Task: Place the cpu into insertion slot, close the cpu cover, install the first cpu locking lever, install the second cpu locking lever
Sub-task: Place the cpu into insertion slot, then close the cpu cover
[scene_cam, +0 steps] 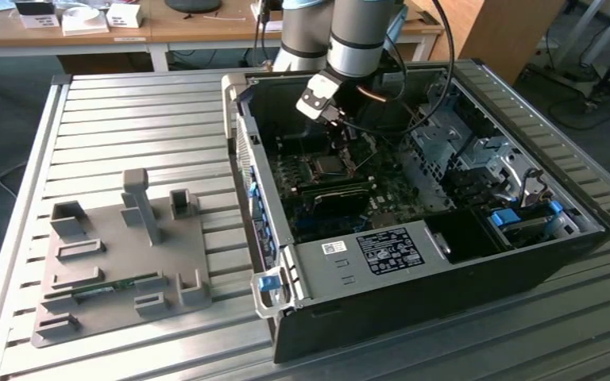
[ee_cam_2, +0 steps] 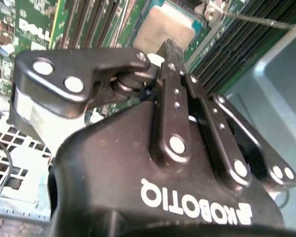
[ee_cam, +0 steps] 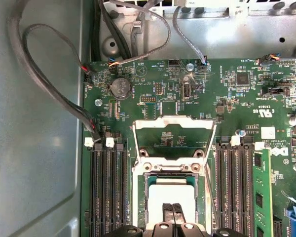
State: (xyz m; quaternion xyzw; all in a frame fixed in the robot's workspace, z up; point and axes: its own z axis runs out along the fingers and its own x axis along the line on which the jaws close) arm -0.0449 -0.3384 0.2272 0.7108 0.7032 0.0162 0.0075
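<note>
The cpu (ee_cam: 171, 190) lies flat as a pale square inside the insertion slot (ee_cam: 140, 192) on the green motherboard. The cpu cover (ee_cam: 173, 120) is swung up and open behind the slot, with the board showing through its square opening. My gripper (ee_cam: 172, 207) hovers just over the cpu's near edge, its two thin black fingers pressed together and holding nothing. In the second wrist view the shut gripper (ee_cam_2: 167, 47) points at the cpu (ee_cam_2: 165, 27), and a thin metal locking lever (ee_cam_2: 256, 19) sticks out free beside it. In the exterior view the gripper (scene_cam: 337, 144) reaches into the grey case above the slot (scene_cam: 327, 165).
Black memory slots (ee_cam: 108, 192) flank the socket, and a green memory module (ee_cam: 261, 192) stands on one side. Grey cables (ee_cam: 49, 84) loop along the case wall. Drive cages (scene_cam: 475, 159) fill the case's right side in the exterior view. A grey fixture plate (scene_cam: 125, 254) sits on the table at the exterior view's left.
</note>
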